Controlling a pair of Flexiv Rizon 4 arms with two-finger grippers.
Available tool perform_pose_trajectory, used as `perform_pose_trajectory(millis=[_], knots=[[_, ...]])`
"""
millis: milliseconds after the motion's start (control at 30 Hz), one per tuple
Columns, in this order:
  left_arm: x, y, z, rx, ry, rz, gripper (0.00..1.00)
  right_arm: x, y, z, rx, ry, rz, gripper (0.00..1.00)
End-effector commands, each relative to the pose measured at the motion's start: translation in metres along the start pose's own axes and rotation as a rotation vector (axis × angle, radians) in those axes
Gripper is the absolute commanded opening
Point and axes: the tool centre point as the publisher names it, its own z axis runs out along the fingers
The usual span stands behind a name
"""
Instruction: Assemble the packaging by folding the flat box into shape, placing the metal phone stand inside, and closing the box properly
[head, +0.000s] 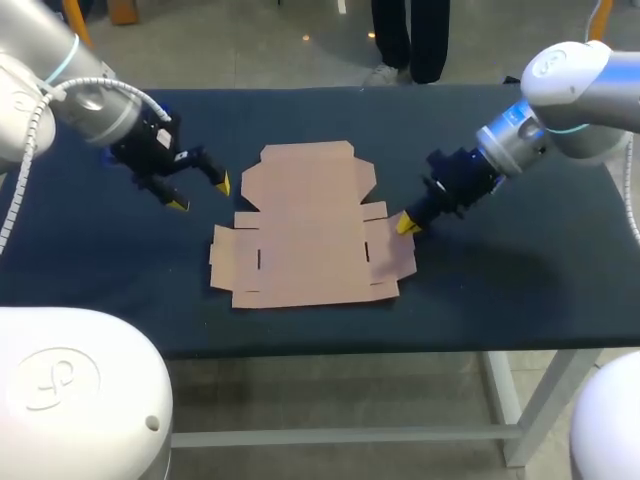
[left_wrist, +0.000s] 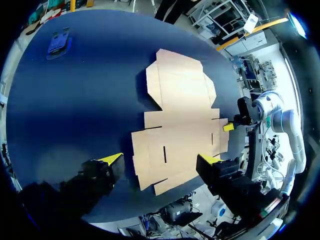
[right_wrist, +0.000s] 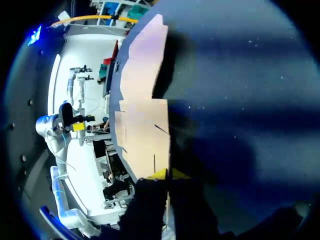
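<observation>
A table covered in dark navy cloth (head: 520, 290) is seen from above, with one robot arm at each side and a flat cardboard box between them.

At the left, the left gripper (head: 201, 194) hangs well above the cloth, beside the upper left corner of the box and not touching it. Its jaws stand wide open and hold nothing. In the left wrist view, a small bluish flat object (left_wrist: 59, 41) lies on the cloth, well apart from the box. It may be the metal phone stand, but it is too small to tell.

In the middle lies the flat, light brown die-cut cardboard box (head: 305, 225), fully unfolded. A lid panel with notched corners points toward the far edge of the table. A wider body panel with short slits sits nearer the camera, with a side flap at each end. The right side flap is tilted up a little.

At the right, the right gripper (head: 407, 225) is down at the outer edge of the box's right side flap, with its tips against the cardboard. Its jaws are drawn almost together. The right wrist view does not show whether the flap edge is caught between them.

The work appears to be at its first step, folding the flat box into shape. The next move probably calls for the right gripper to open and let go of the right flap.
</observation>
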Motion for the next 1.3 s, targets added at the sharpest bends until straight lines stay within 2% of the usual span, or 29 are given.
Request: perform_pose_trajectory(millis=[33,600,633,700,733,833,1200,1300], knots=[[0.002,0.000,0.000,-0.002,-0.007,0.001,1.00,-0.004,0.006,-0.001,0.031,0.018,0.000,0.00],[0.003,0.000,0.001,-0.004,-0.007,-0.002,1.00,-0.004,-0.001,0.005,0.026,0.012,0.023,0.00],[0.003,0.000,0.001,-0.004,-0.007,-0.002,1.00,-0.004,-0.001,0.005,0.025,0.012,0.024,0.04],[0.003,0.000,0.001,-0.004,-0.007,-0.002,1.00,-0.005,-0.002,0.005,0.021,0.012,0.029,0.62],[0.003,0.000,0.001,-0.004,-0.007,-0.002,1.00,-0.005,-0.003,0.004,0.017,0.010,0.033,0.98],[0.002,0.000,0.001,-0.004,-0.009,-0.003,1.00,-0.005,-0.005,-0.002,0.001,0.003,0.036,1.00],[0.000,-0.011,0.002,0.028,-0.003,0.036,1.00,0.010,-0.014,-0.055,-0.063,-0.062,-0.039,1.00],[0.000,-0.015,0.001,0.053,-0.014,0.059,1.00,0.011,-0.011,-0.071,-0.086,-0.110,-0.063,1.00]])
